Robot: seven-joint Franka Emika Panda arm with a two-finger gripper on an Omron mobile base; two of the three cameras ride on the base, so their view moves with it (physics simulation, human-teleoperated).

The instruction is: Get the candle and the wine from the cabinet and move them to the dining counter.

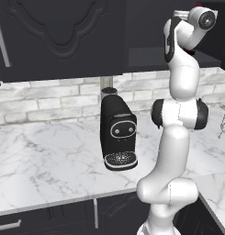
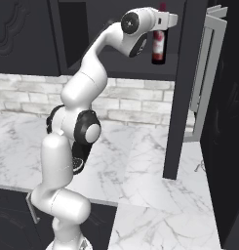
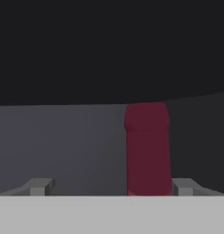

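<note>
The claw (image 3: 111,186) stands wide open inside the cabinet (image 2: 187,73), holding nothing, its two tips level with the red neck of the wine (image 3: 147,148). In the hand view the neck sits close against one tip rather than midway between them, so the likely step is lining up for the grasp, and doing it well probably means sliding the hand sideways until the neck is centred, then pushing a little further in before closing, so the tips do not nudge the bottle over on one side. Gripping lower, on the wider body, might hold better than the thin capped neck. The bottle (image 2: 159,43) stands upright on the cabinet shelf, just beyond the hand, above the marble worktop (image 1: 49,156) and well above the coffee machine (image 1: 117,135). The arm (image 2: 87,97) reaches up and forward from the base, elbow bent, wrist turned level so the hand points straight into the open cabinet.
</note>
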